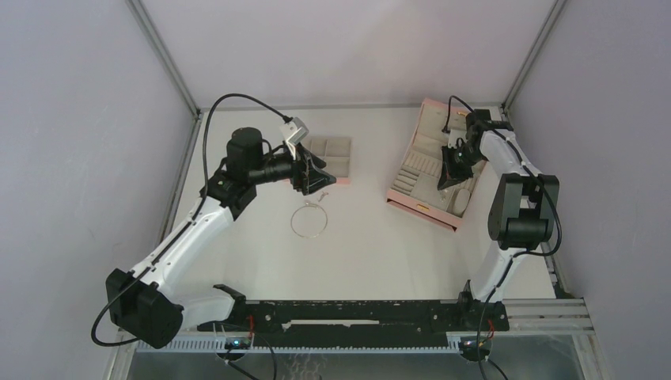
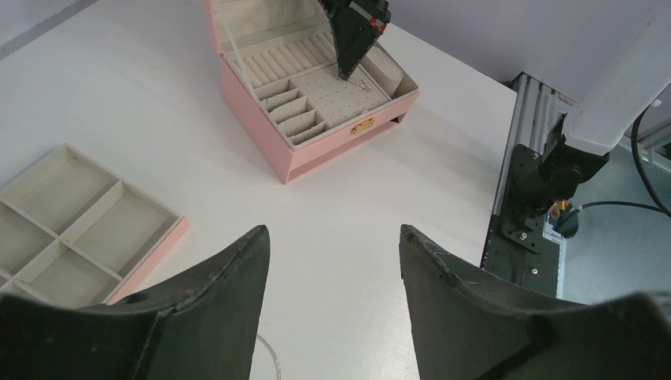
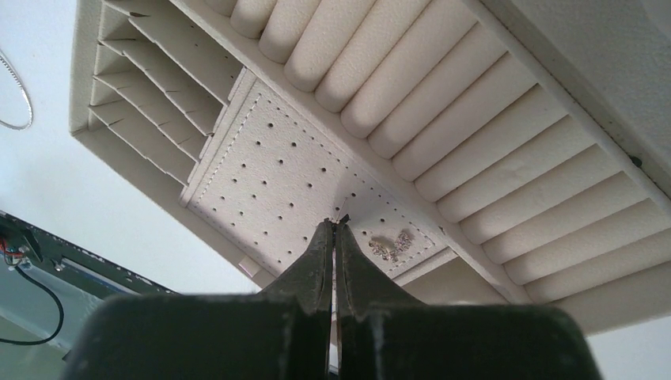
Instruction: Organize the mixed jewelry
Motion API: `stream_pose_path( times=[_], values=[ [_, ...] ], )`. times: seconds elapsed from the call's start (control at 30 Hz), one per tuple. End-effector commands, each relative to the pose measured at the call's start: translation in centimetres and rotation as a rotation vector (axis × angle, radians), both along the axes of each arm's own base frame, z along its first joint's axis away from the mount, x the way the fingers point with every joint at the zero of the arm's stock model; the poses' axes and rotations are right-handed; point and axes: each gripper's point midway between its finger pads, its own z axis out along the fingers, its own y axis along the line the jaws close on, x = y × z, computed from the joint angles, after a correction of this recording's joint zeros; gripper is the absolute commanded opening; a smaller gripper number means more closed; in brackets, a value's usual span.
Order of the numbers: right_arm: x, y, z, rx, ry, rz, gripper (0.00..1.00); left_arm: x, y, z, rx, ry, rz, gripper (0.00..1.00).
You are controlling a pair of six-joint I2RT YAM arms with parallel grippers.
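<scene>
A: Where are the cameras?
B: One sits high over the table's (image 1: 372,253) near edge, looking down on all of it. The left wrist looks across to the pink box (image 2: 332,152) from afar. The right wrist hangs close over that same box.

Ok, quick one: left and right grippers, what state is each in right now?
Left gripper: open, nothing between the fingers.
Right gripper: shut, tips at the perforated panel; whether they pinch a tiny piece cannot be told.

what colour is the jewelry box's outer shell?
The box is pink outside; clearest in the left wrist view.
</scene>
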Motion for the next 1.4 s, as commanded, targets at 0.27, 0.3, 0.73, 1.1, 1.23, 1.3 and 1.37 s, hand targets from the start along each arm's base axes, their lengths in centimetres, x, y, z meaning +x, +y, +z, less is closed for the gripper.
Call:
stream_pose_path(
  times=[0.27, 0.3, 0.73, 1.1, 1.23, 1.3, 1.37],
  values=[
    [1.6, -0.6, 1.0, -0.017, -0.090, 0.023, 0.00, 0.3, 0.0, 2.2, -0.020, -0.063, -0.001, 0.66],
    [1.5, -0.4, 1.2, 0.006, -0.092, 0.028, 0.00, 0.2, 0.0, 2.2, -0.021, -0.063, -0.005, 0.66],
    [1.3, -0.8, 1.6, 0.035, -0.083, 0.018, 0.00, 0.4, -0.1, 2.2, -0.023, -0.052, -0.004, 0.67],
    [1.1, -0.8, 3.1, 0.048, -0.199, 0.129, 0.00, -0.1, -0.4, 2.0, -0.027, -0.045, -0.039, 0.66],
    [0.7, 0.6, 2.8, 0.024, -0.207, 0.244, 0.00, -0.2, -0.4, 1.7, -0.026, -0.042, -0.039, 0.66],
    [0.4, 1.0, 2.5, 0.021, -0.189, 0.276, 0.00, -0.2, -0.3, 1.6, -0.027, -0.039, -0.039, 0.66],
    [0.2, 1.5, 2.3, 0.049, -0.181, 0.286, 0.00, -0.4, -0.3, 1.5, -0.026, -0.042, -0.039, 0.66]
  ],
)
